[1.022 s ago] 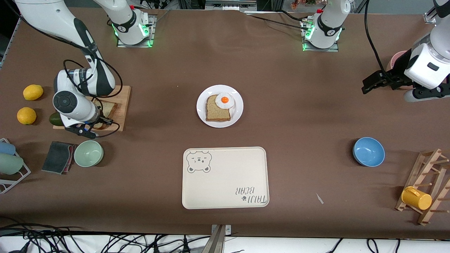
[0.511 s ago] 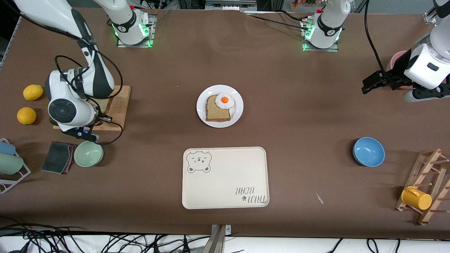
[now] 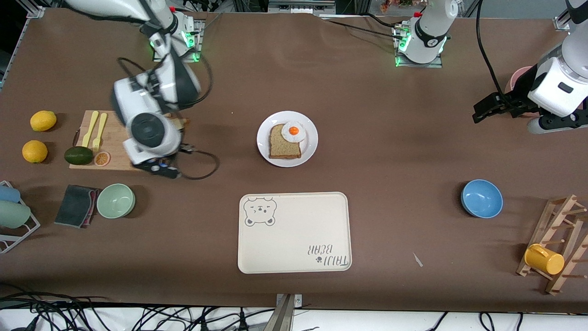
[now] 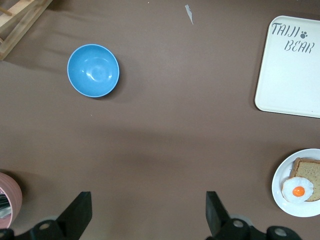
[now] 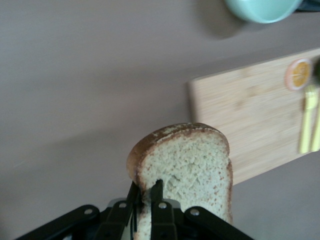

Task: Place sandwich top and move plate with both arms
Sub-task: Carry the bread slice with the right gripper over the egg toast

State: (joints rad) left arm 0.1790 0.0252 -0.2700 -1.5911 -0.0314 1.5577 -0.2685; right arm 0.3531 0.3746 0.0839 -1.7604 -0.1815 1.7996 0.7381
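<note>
Now the right gripper (image 5: 150, 200), jaws clamped on the sandwich top (image 5: 185, 165), hangs over the cutting board's (image 3: 115, 158) edge; the plate (image 3: 308, 147) lies toward the left arm's end. The left gripper (image 4: 145, 215) waits, jaws apart.

This is a robotics lab staged as a kitchen. Two white arms (image 3: 151, 115) stand bolted on metal base plates (image 3: 177, 55) with green status lights at the edge of a long brown surface (image 3: 390, 138), and bundles of black cables (image 3: 69, 312) trail along its near edge. Kitchen props are spread out over it: a white plate (image 3: 310, 147) with bread and a toy fried egg (image 3: 293, 131), a cream bear tray (image 3: 294, 232), bowls, a cutting board (image 3: 115, 138) with plastic cutlery, lemons (image 3: 43, 120) and a wooden mug rack (image 3: 558, 243).
</note>
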